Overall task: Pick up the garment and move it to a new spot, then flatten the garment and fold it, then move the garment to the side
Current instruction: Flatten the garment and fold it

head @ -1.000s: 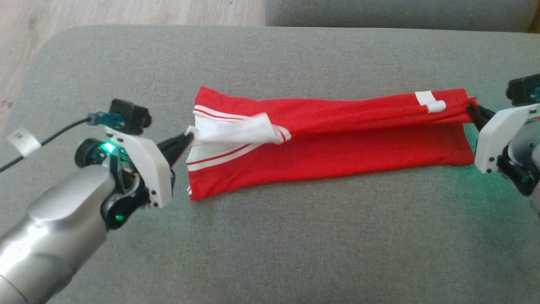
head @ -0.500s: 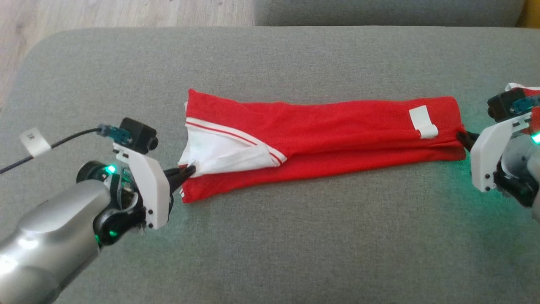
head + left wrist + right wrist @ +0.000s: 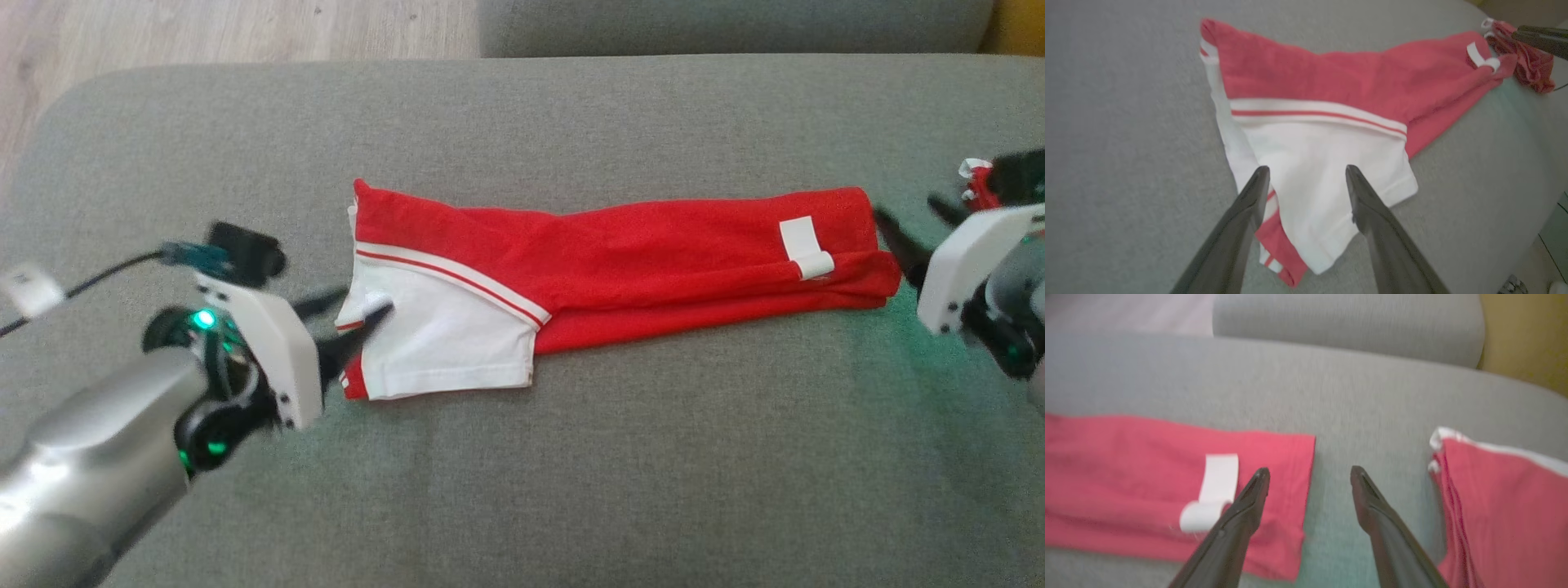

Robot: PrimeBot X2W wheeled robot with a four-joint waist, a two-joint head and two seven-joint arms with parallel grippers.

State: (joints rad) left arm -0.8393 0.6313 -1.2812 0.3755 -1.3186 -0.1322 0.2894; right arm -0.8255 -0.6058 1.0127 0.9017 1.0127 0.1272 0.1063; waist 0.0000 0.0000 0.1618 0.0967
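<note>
Grey cushion (image 3: pixel 571 122): we log one red garment (image 3: pixel 653 253) lying folded; left gripper (image 3: pixel 1306 173) and right gripper (image 3: pixel 1310 471) both spread apart, gripping nothing.

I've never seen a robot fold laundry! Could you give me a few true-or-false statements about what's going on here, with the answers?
1. The red garment with a white panel lies on a grey fabric cushion. True.
2. The left tool is clamped shut on the cloth. False: it is open, its fingers spread over the white panel.
3. A white label sits near the garment's right end. True.
4. The right tool holds the garment up in the air. False: it is open, and the garment lies on the cushion.
5. A second red cloth lies past the garment's right end. True.
</note>
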